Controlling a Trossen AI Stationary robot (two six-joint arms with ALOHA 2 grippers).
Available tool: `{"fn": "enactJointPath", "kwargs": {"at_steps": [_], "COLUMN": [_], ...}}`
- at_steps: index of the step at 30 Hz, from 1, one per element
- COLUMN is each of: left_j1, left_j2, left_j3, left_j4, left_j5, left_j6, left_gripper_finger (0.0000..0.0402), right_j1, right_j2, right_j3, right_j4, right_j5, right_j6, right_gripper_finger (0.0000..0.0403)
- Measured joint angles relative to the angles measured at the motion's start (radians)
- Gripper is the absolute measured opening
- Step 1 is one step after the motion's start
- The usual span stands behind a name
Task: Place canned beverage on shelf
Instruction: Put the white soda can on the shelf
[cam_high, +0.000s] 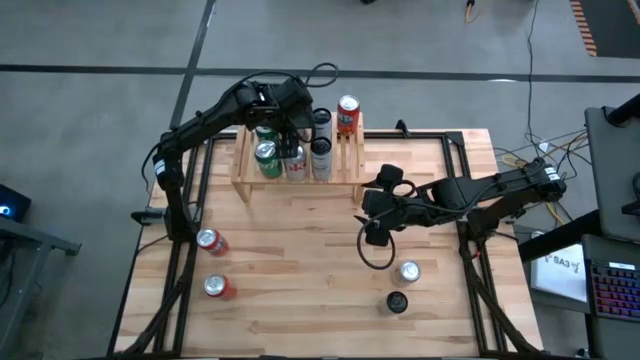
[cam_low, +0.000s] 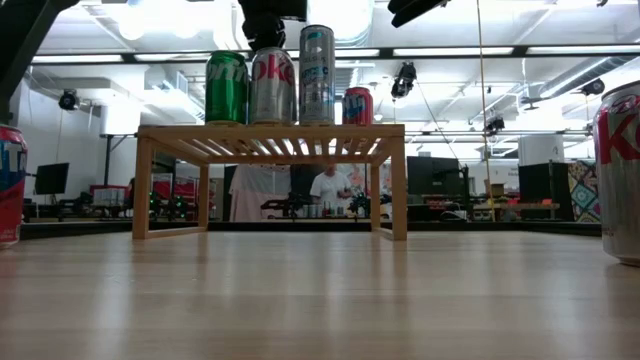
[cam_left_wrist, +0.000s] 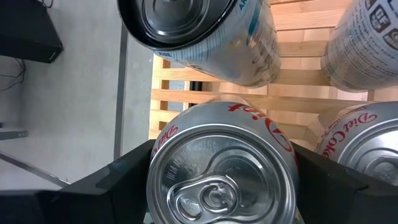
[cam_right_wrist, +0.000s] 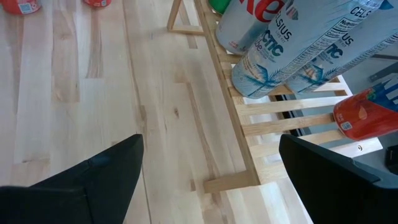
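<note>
- On the near edge of the pale plank desk, four cans are seen waiting: two red ones on the left, and a silver-topped can and a dark one on the right.
- Above the middle of the desk, the right gripper is held spread wide and empty, well short of the shelf.
- Further back, the shelf, a low light-wood rack with a slatted top and short legs, is already loaded with a green can, tall Celsius cans and a red can.
- The task's can, a silver Diet Coke can, is shown upright on the slats, just beside a second Diet Coke can.
- The left gripper is lowered over the Diet Coke can from above; its dark fingers are pressed to opposite sides of the can wall, so the can is judged to be clasped.
- The can is judged smooth, thin-walled aluminium: stiff enough if full, easily dented if squeezed hard, and slippery on its printed skin.
- A hold across the mid-body, as shown, is judged best; the rounded rim and pull-tab offer no purchase.
- The gaps between slats are judged a tipping risk for the can's narrow base.
- Beyond the desk, a workshop with a person in a white top is visible.
</note>
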Motion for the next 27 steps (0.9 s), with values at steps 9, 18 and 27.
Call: {"fn": "enactJointPath", "kwargs": {"at_steps": [9,18,27], "left_j1": [0.000,0.000,0.003], "left_j2": [0.000,0.000,0.002], "left_j3": [-0.002,-0.002,0.010], "left_j4": [0.000,0.000,0.013], "left_j5": [0.000,0.000,0.000], "left_j6": [-0.002,-0.002,-0.002], "left_gripper_finger": [0.0293,0.0293,0.0293], "right_j1": [0.000,0.000,0.000], "right_j2": [0.000,0.000,0.000], "right_j3": [0.000,0.000,0.000], "right_j4": [0.000,0.000,-0.001], "right_j5": [0.000,0.000,0.000], "right_j6": [0.000,0.005,0.008], "right_gripper_finger": [0.0364,0.0364,0.0364]}}
